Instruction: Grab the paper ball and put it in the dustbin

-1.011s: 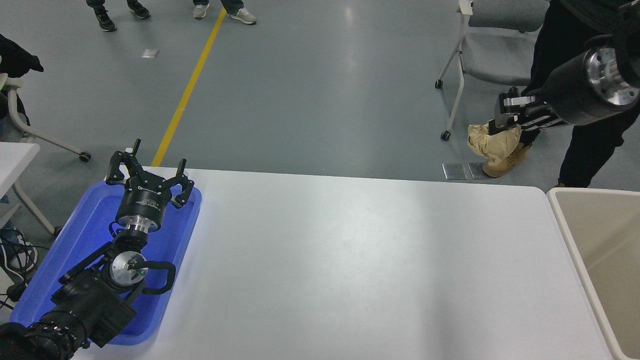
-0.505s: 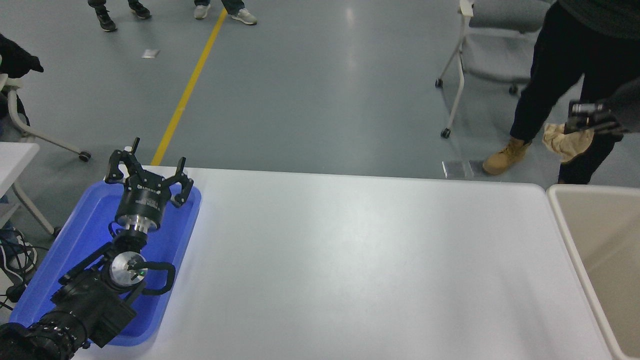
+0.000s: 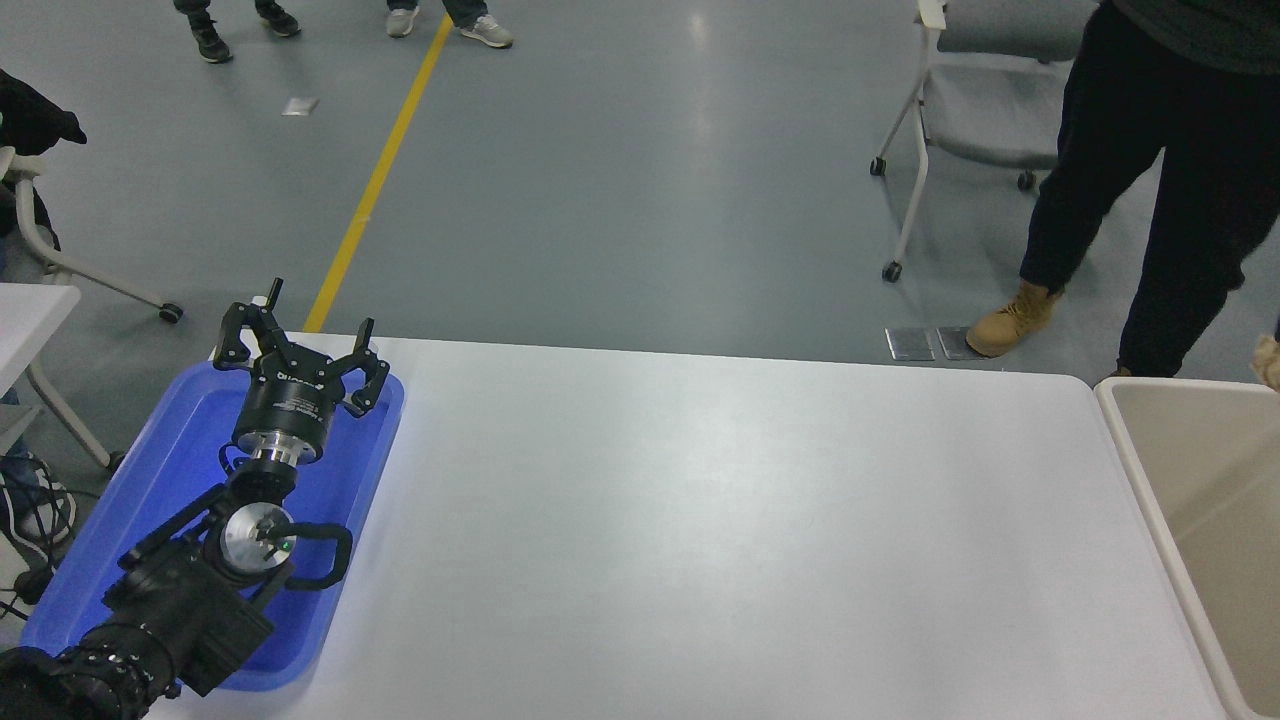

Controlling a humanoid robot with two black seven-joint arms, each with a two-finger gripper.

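Note:
Only a small tan sliver of the paper ball (image 3: 1271, 361) shows at the picture's right edge, just beyond the far rim of the dustbin (image 3: 1131, 452). The dustbin, beige inside with an off-white rim, stands against the table's right end and is cut off by the frame. What holds the paper ball is hidden, as my right gripper is out of view. My left gripper (image 3: 300, 342) is parked open over the blue tray (image 3: 170, 445) at the lower left, with nothing between its fingers.
A person in dark trousers and tan boots (image 3: 1010, 320) stands beyond the table's far right corner. A grey wheeled chair (image 3: 985, 110) is behind them. Another chair and a small white table (image 3: 30, 310) stand at the left edge.
My right arm carried the paper ball rightward and left the frame; just a sliver of the ball remains at the right edge. The left arm has not moved.

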